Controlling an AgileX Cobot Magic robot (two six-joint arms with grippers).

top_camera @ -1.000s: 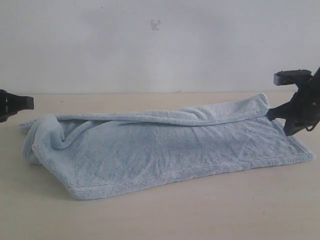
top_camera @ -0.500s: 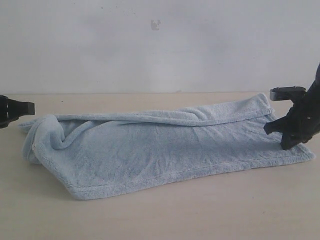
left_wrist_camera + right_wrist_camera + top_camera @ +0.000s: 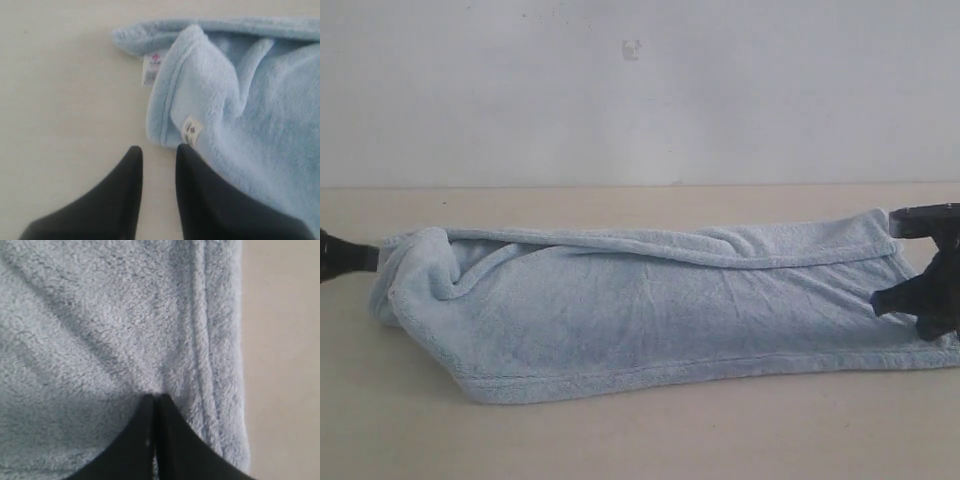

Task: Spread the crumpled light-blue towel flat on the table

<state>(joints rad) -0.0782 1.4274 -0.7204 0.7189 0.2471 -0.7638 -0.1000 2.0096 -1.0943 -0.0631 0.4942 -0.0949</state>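
a pale-blue towel (image 3: pixel 650 310) lies lengthwise across the cream table (image 3: pixel 620 440), running from 9 o'clock to 3 o'clock in the exterior view. its far long edge is folded over into a soft ridge, its 9 o'clock end is bunched into a rounded roll, and its near hem lies flat on the tabletop. at 3 o'clock the right gripper (image 3: pixel 155 397) is clenched on the towel. its black fingers are pressed together with a pinch of fleece at the tips, just inside the stitched hem, and creases fan out from that spot. at 9 o'clock the left gripper (image 3: pixel 159 150) hovers well above the table near the bunched end, grasping nothing. its two fingers stand narrowly apart with bare table showing between them, and one finger hovers above the fleece edge. a white label (image 3: pixel 152 67) peeks out from under the folded corner, and a second label (image 3: pixel 192 130) is sewn at the hem just beside that finger. a plain white wall (image 3: pixel 640 90) runs behind the table.
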